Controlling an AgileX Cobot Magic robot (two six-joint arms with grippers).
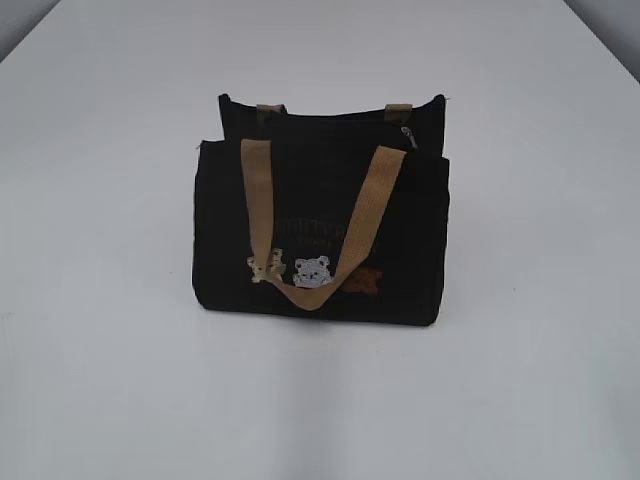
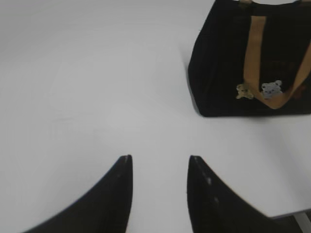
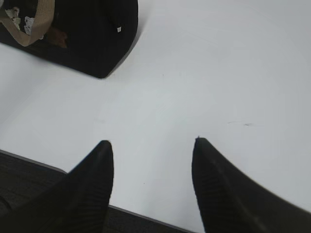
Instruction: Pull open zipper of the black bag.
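Note:
The black bag (image 1: 320, 225) stands upright in the middle of the white table, its tan handle hanging down the front over a white bear patch. Along its top, the zipper's silver slider (image 1: 408, 134) shows at the right end. Neither arm appears in the exterior view. In the left wrist view the bag (image 2: 228, 63) is at the upper right, far from my left gripper (image 2: 160, 158), which is open over bare table. The right wrist view has the bag (image 3: 92, 34) at the upper left; my right gripper (image 3: 153, 141) stands open with nothing between its fingers.
The white table (image 1: 520, 380) spreads all round the bag. Its near edge (image 3: 146, 213) runs under my right gripper, with dark floor below. The table edge (image 2: 291, 213) shows at the lower right of the left wrist view.

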